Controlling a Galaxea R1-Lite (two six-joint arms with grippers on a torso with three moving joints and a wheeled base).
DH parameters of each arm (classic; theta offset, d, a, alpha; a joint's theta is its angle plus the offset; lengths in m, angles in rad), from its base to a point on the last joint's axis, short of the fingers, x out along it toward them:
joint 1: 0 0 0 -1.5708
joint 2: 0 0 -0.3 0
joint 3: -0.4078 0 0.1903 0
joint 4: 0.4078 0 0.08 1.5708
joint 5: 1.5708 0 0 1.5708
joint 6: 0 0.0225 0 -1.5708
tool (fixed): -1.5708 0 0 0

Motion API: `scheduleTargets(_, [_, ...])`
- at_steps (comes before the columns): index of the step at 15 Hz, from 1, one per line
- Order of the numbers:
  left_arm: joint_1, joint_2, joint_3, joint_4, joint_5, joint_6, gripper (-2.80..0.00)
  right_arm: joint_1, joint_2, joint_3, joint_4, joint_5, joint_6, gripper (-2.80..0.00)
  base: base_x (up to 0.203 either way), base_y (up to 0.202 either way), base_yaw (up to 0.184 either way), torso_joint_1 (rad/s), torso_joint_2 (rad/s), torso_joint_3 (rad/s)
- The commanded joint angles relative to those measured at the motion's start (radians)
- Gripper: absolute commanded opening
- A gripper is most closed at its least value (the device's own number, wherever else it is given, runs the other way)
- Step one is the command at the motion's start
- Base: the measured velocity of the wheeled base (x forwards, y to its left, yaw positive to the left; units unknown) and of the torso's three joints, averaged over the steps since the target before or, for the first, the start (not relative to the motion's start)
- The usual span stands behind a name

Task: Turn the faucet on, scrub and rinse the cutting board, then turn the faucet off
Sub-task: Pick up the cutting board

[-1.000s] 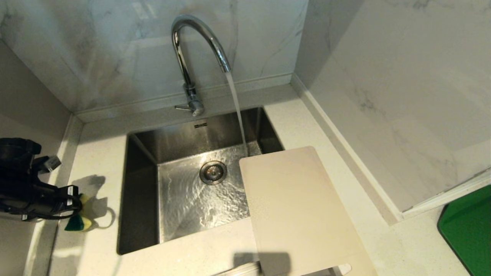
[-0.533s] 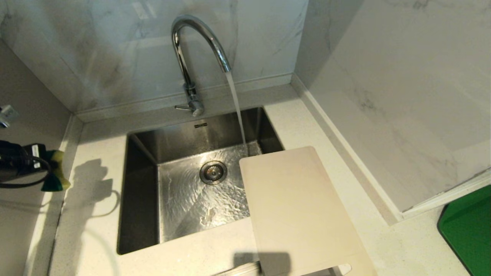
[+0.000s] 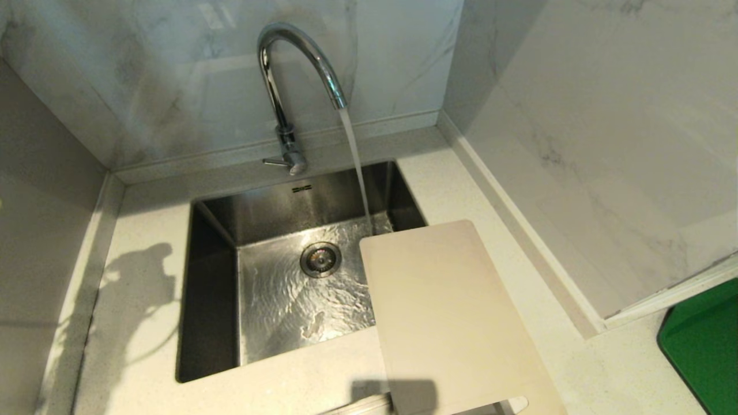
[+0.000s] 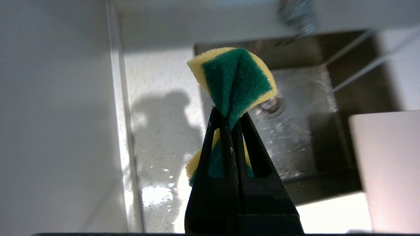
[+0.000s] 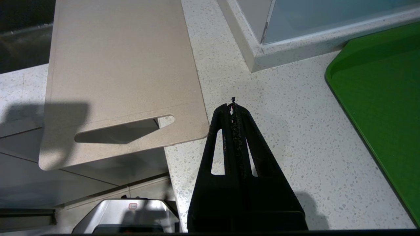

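Observation:
Water streams from the chrome faucet [image 3: 288, 75] into the steel sink [image 3: 219, 300], landing just past the far edge of the cream cutting board [image 3: 444, 311]. The board lies half over the sink's right side, its slot handle [image 5: 121, 131] hanging past the counter's front edge. Neither arm shows in the head view. My left gripper [image 4: 229, 114] is shut on a yellow and green sponge [image 4: 234, 80], raised above the counter left of the sink. My right gripper [image 5: 233, 105] is shut and empty above the counter, right of the board's handle end.
A bright green board [image 3: 703, 346] lies on the counter at the far right. Marble walls close in behind the sink and on the right, a plain grey panel on the left. The drain [image 3: 320, 259] sits mid-basin. The left arm's shadow [image 3: 138, 276] falls on the left counter.
My left arm, holding the sponge, has lifted up and away to the left, leaving the head view; only its shadow remains. Water keeps running. The board has not moved.

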Motion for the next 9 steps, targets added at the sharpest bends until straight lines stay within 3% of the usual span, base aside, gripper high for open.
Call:
scheduleTargets(1, [-0.004, -0.224, 0.068, 0.010, -0.013, 0.000, -2.80, 0.000, 0.000, 0.000, -0.001, 0.000, 0.000, -2.80, 0.000, 0.000, 0.000, 0.000, 0.00, 0.000])
scheduleTargets(9, [-0.037, -0.712, 0.692, 0.017, -0.020, 0.005, -2.80, 0.000, 0.000, 0.000, -0.001, 0.000, 0.001, -2.80, 0.000, 0.000, 0.000, 0.000, 0.00, 0.000])
